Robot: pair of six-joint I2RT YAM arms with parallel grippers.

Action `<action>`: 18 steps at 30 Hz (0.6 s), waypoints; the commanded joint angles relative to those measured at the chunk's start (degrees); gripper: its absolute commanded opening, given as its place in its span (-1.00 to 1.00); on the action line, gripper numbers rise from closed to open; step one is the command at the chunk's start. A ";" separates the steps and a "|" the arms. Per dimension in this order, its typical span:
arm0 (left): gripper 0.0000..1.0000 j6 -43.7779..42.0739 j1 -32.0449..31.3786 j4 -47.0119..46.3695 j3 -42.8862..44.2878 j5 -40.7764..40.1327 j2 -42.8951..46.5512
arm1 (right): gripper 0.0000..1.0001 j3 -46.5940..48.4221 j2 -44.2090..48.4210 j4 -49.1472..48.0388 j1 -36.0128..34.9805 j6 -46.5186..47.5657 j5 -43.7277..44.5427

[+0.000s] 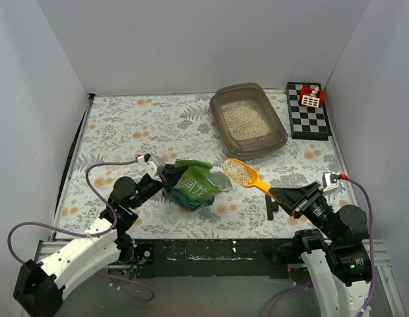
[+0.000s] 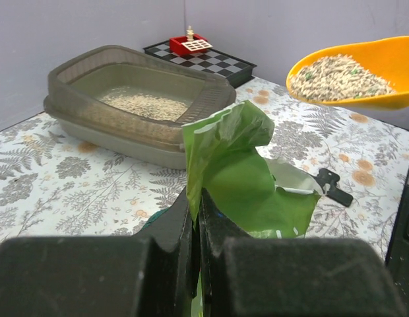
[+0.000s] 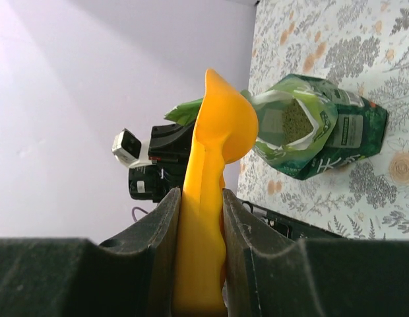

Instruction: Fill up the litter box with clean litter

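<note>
Litter point(image 1: 238, 171) fills the scoop point(image 1: 256, 182) clamped in the right tool point(image 1: 277, 194) beside the bag point(image 1: 199, 188) that the left tool point(image 1: 170, 178) pinches mid-way along the bench point(image 1: 125, 132), so the next move likely is a level carry to the litter box point(image 1: 256, 150) at the back, a little right of the middle.

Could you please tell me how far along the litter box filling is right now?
Done: a thin layer of pale beige litter lies in the grey-brown plastic litter box. In hand: the right fingers grip the yellow-orange plastic scoop, loaded and raised, while the left fingers pinch the rim of the crinkled green foil bag. Left: tip this scoopful in, likely more after.
</note>
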State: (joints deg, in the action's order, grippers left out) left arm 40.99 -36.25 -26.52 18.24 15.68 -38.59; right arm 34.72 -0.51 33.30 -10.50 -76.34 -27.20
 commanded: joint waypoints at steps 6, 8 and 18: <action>-1.00 -0.21 -0.05 -0.37 0.13 -7.16 0.97 | -0.97 -3.77 7.37 -19.39 0.04 -7.06 10.93; -1.00 -0.04 0.04 -0.37 0.13 -7.24 1.06 | -0.97 -7.11 7.37 -25.27 0.04 -10.13 14.00; -1.00 0.14 0.04 -0.55 -0.05 -7.77 1.32 | -0.97 -13.36 -13.52 -58.66 0.04 -12.26 24.73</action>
State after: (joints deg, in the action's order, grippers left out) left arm 41.52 -36.51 -26.35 18.24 11.33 -38.39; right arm 20.99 -5.80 -0.82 -10.50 -87.35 -8.62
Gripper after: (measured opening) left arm 0.010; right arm 0.346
